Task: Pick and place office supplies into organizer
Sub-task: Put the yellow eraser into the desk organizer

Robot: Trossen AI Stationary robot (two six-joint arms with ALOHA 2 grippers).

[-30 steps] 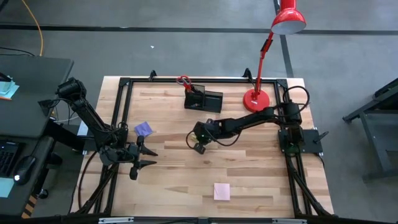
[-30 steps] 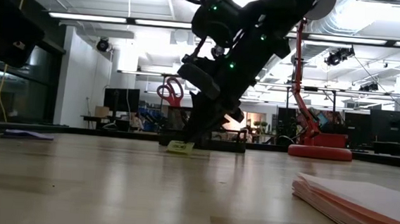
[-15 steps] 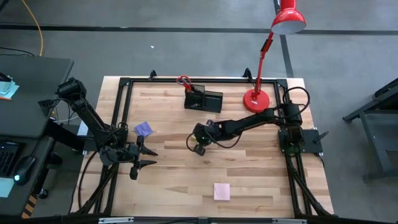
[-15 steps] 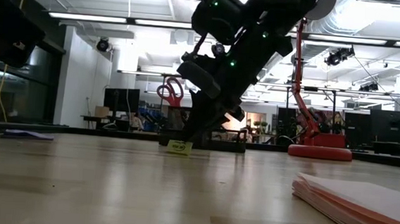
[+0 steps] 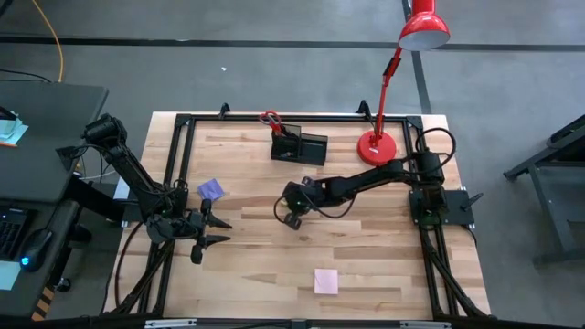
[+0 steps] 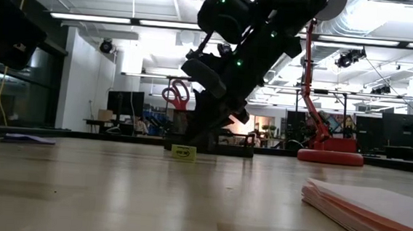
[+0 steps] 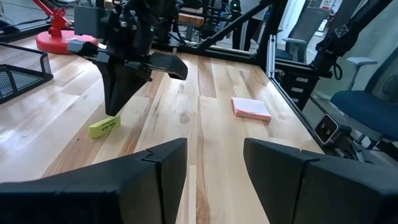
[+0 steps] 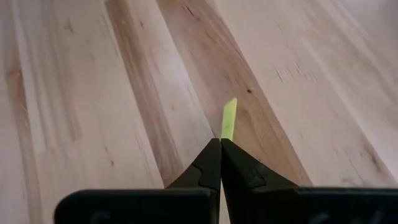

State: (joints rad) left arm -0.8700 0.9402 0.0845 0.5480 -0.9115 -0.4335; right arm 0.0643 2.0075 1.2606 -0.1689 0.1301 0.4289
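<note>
A tiny yellow piece (image 7: 103,126) sits on the wooden table near its middle. My right gripper (image 8: 220,144) slants down onto it from the table's right and is shut on its end. In the low view the piece (image 6: 183,152) shows an upright face below the dark fingers. My left gripper (image 5: 222,233) hovers open at the table's left, pointing toward the middle. The black organizer (image 5: 299,144) stands at the far edge with red-handled scissors (image 5: 270,120) upright in its cup. A purple pad (image 5: 211,189) and a pink pad (image 5: 326,281) lie flat on the table. My right gripper pinches the near end of the yellow piece (image 8: 227,132) between its two fingertips, only at their free ends. The fingers slant down from the table's right side and lie along the piece. The piece stands on edge, its lower edge (image 6: 182,158) on the table.
A red desk lamp rests by its round base (image 5: 377,146) at the far right, its arm rising over the table. A black frame (image 5: 183,164) runs round the table's edges. Bare wood lies between the yellow piece and the organizer.
The yellow piece has tipped from a slanted lie to standing straighter on its edge under my right gripper's tips, staying in the same spot. My right gripper stays shut.
</note>
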